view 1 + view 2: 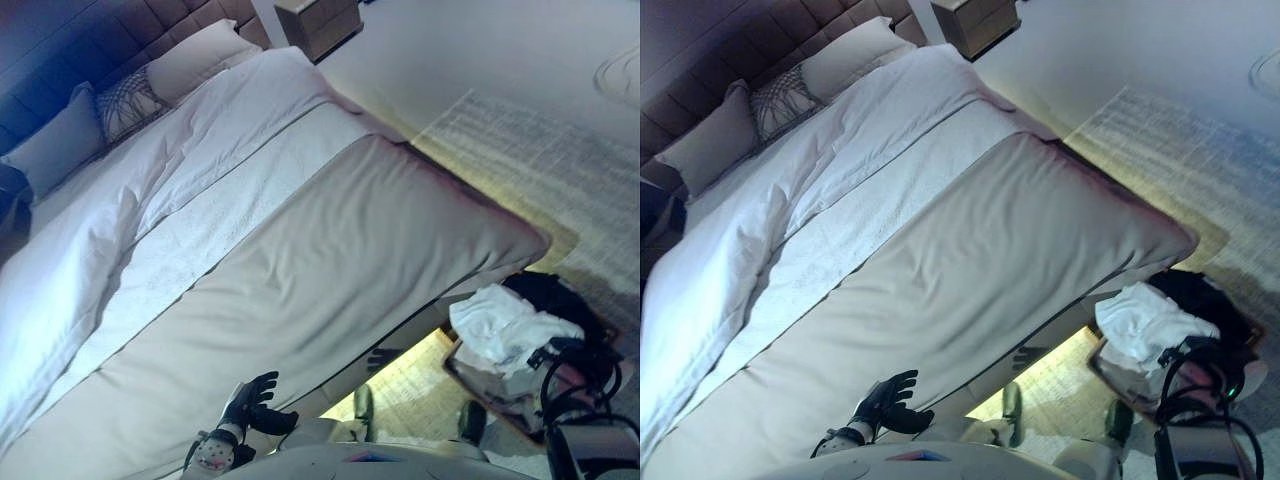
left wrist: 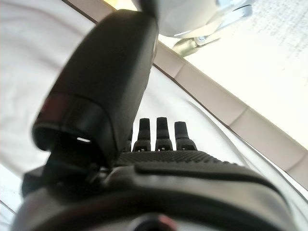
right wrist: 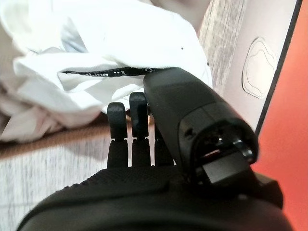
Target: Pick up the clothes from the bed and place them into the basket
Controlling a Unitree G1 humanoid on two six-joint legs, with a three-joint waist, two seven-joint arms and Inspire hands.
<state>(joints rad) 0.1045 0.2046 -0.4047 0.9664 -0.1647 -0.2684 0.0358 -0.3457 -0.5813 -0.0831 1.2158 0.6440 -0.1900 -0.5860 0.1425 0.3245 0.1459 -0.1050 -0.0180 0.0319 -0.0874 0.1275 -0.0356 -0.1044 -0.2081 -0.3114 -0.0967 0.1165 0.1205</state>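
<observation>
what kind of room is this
Most likely a bedroom: a large made bed with pillows against a padded headboard, a nightstand beside it, and a basket of clothes on the floor.

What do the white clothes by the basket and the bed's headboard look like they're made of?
The white clothes look like soft matte cotton or jersey: they crumple into loose folds, with a printed neck tape showing. The headboard looks like padded upholstery, fabric or leather I cannot tell: it is stitched into cushioned square panels.
</observation>
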